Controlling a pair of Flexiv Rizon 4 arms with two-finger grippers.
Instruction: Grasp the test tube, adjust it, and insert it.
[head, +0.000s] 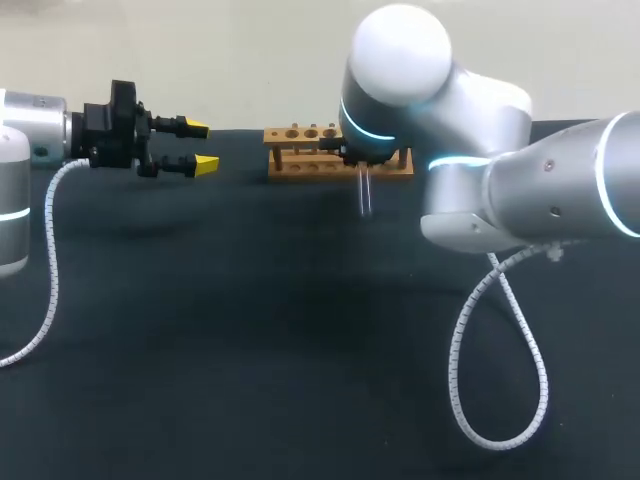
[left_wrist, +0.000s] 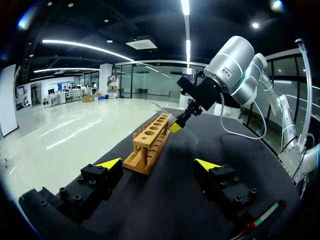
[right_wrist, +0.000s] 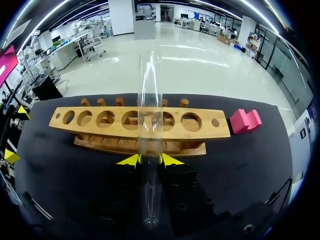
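**Tube pinched in front of the rack**

The right gripper (right_wrist: 150, 160) has its yellow-tipped jaws pinching the clear test tube (right_wrist: 150, 100), one tip on each side of the glass. The tube runs out ahead of the jaws and back behind them, and it sits in none of the holes. Just ahead of the jaws lies the wooden rack (right_wrist: 140, 122) on the black table (head: 250, 330), with the tube crossing its middle holes. A pink block (right_wrist: 245, 121) rests off the rack's end. The left gripper (left_wrist: 157, 164) hangs well apart, jaws spread wide and holding nothing, with the rack's end ahead of them.
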